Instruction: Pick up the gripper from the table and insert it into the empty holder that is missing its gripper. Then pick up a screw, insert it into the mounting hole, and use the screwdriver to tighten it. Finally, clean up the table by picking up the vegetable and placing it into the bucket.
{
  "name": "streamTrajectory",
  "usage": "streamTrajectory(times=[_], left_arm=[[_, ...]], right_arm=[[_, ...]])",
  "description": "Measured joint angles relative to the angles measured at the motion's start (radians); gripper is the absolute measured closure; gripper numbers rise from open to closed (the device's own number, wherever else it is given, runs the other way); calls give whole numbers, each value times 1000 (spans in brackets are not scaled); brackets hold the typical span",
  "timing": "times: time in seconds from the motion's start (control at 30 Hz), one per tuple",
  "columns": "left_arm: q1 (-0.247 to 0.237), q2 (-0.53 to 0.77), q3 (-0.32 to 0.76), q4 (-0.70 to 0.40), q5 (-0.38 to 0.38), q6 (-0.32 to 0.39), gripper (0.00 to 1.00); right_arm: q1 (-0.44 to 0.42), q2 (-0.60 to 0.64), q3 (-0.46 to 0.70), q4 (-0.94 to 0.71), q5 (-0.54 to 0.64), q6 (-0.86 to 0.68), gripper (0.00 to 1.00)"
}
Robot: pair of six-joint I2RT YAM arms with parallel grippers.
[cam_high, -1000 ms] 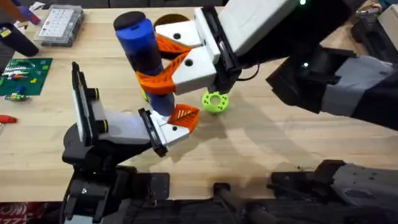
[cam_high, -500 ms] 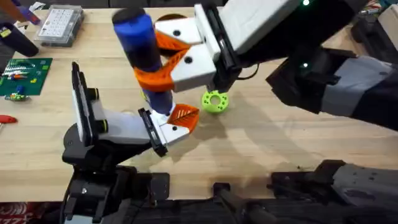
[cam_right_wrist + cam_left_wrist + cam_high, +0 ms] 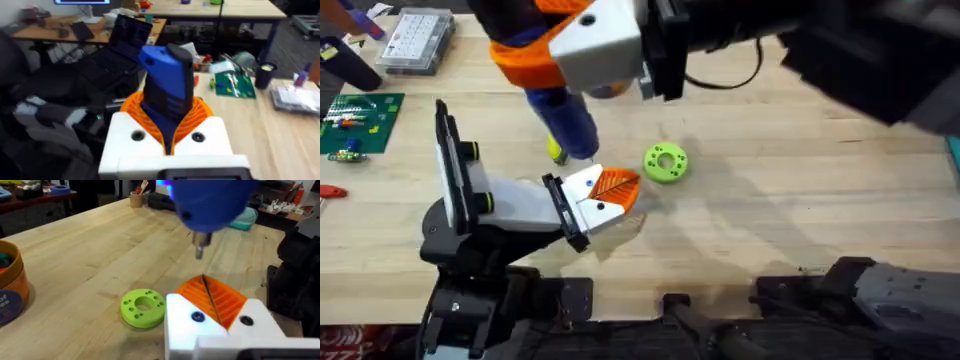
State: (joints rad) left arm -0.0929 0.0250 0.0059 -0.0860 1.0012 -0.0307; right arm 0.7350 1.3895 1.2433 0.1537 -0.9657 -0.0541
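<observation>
Above the middle of the counter (image 3: pixel 800 200), the right gripper (image 3: pixel 555 45) pinches the one blue screwdriver (image 3: pixel 565 120) between its orange ribbed pads (image 3: pixel 197 117), the white finger bodies wrapped round the barrel. The screwdriver's long axis runs close to vertical, leaning a little, with the darker nose and thin metal bit (image 3: pixel 201 247) pointing down toward the counter; in the left wrist view the bit tip hangs apart from and just above the orange left gripper (image 3: pixel 613 186). The left gripper sits mounted at the end of the left arm, its orange ribbed triangle pointing away from the arm's black base and its white base plate (image 3: pixel 200 325) showing two dark holes, one of them bluish. The white-and-grey left arm lies roughly level, running from the tall flat black upright (image 3: pixel 448 165) at the left toward the black clamp plate (image 3: pixel 563 212) near the middle. One bright green flat ring (image 3: pixel 665 162) with holes lies flat on the counter just beside the left gripper, apart from it. A little yellow-green piece, likely the vegetable (image 3: pixel 555 152), peeks out beside the screwdriver's lower end. One bucket (image 3: pixel 11 287) with an orange-brown rim stands well apart from the ring. The left gripper is closed.
</observation>
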Motion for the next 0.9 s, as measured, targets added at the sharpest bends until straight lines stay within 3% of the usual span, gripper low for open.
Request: streamTrajectory(times=[0.3,0.5,0.73,0.9], left_arm=[[0,0,0,0,0,0,984],[0,0,0,0,0,0,984],[0,0,0,0,0,0,984],[0,0,0,0,0,0,984]], right_arm=[[-87,0,175,-580,177,-340,964],[-201,0,194,-818,348,-556,963],[-295,2,194,-961,620,-709,962],[-326,28,194,-981,725,-738,964]])
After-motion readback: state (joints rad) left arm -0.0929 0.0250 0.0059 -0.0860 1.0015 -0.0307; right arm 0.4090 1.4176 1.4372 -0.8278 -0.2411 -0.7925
